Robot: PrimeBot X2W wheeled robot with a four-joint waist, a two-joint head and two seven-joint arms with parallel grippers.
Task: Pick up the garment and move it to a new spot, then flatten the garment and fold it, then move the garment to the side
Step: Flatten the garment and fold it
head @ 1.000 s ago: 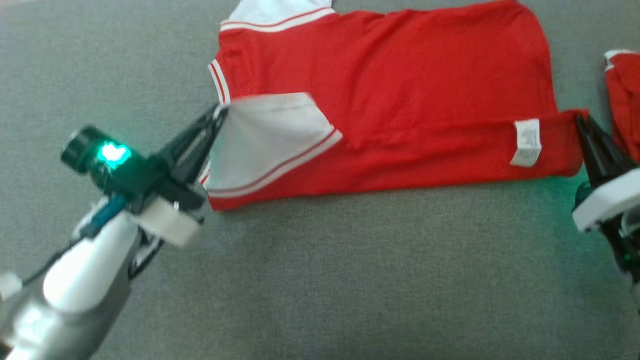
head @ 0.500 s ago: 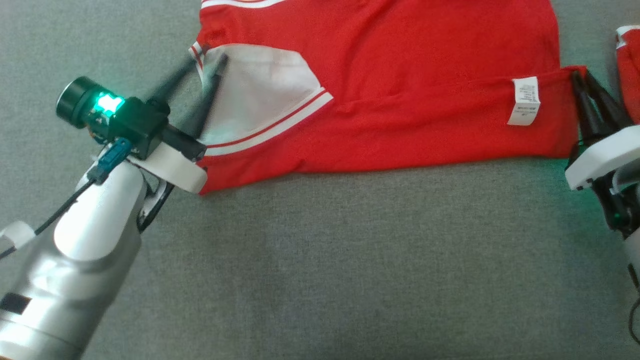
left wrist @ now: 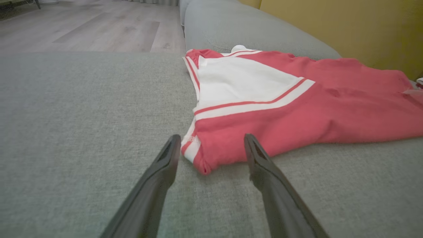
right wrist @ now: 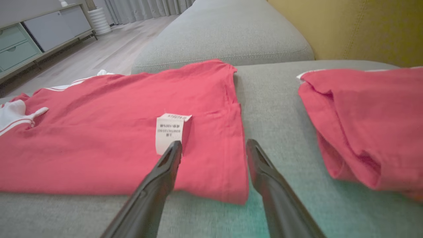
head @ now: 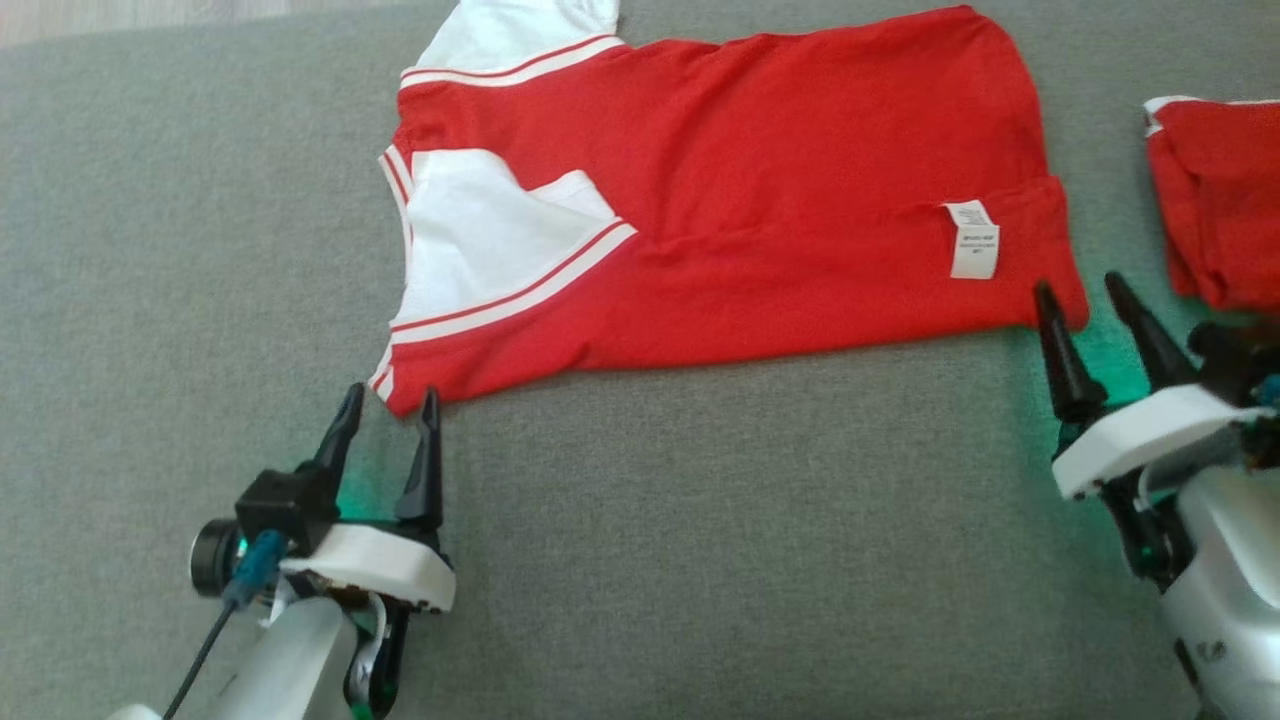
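Red garment (head: 760, 180) just before left claw (head: 392, 393)

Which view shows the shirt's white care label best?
The right wrist view: the care label is close and large, print visible, just beyond the right gripper. The head view shows it small, near the hem of the shirt.

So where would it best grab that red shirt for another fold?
Probably the two near corners of the red shirt, approached low from the robot's side: that edge lies flat, and the open left gripper and right gripper each face a corner.
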